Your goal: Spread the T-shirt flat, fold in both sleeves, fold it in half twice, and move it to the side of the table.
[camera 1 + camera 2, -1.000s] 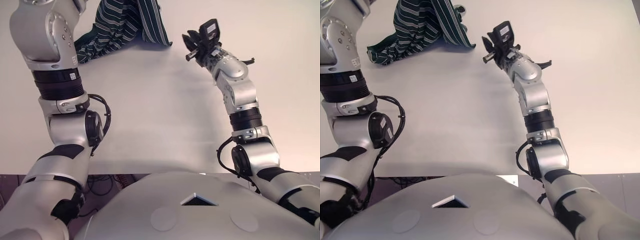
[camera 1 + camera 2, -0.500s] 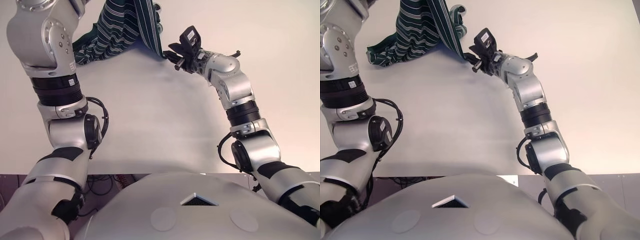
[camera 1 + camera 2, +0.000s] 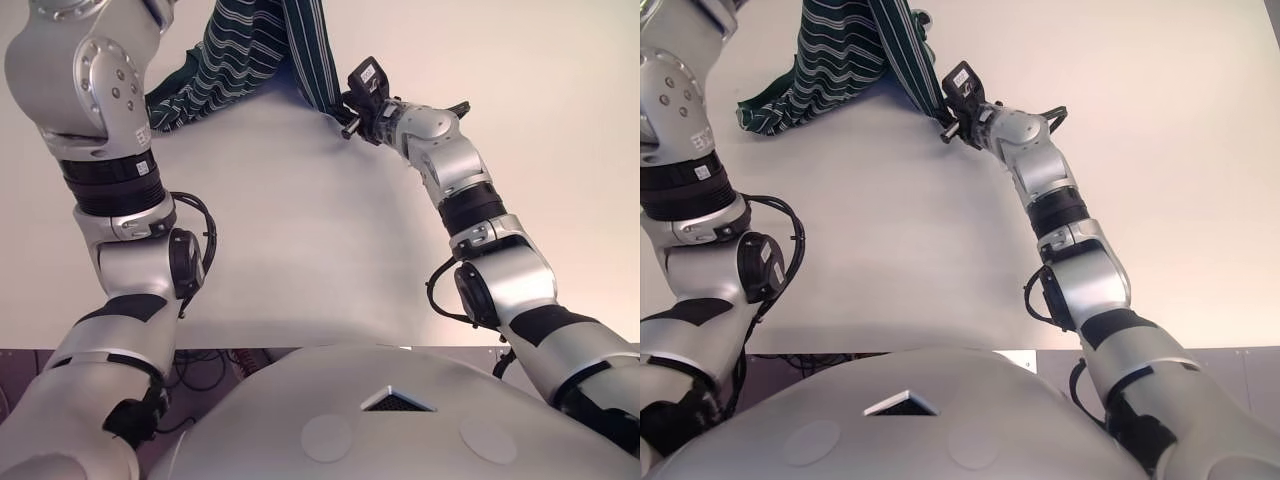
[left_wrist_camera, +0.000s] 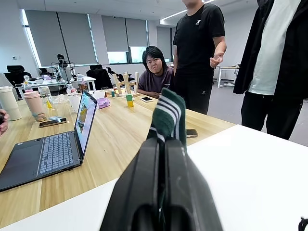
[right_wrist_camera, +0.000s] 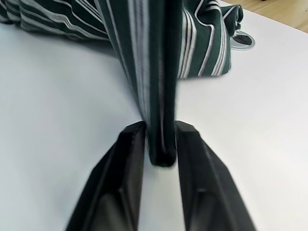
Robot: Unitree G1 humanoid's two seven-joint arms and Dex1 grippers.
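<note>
The dark green T-shirt (image 3: 240,50) with white stripes hangs from above at the far left of the white table (image 3: 300,230), and part of it still rests bunched on the surface. My left gripper (image 4: 163,144) is raised and shut on a fold of the striped cloth (image 4: 169,113). My right gripper (image 3: 345,105) is at the lower tip of the hanging strip. In the right wrist view its fingers (image 5: 134,144) close in on both sides of the cloth end (image 5: 160,144), just above the table.
A small round tag (image 5: 239,40) lies at the shirt's far edge. The table's front edge (image 3: 300,345) runs close to me. Beyond the table stand a wooden desk with a laptop (image 4: 53,149) and several people.
My right gripper moved a little left and down to the hanging strip and is closing on its tip. The left arm lifted the shirt a little higher.
</note>
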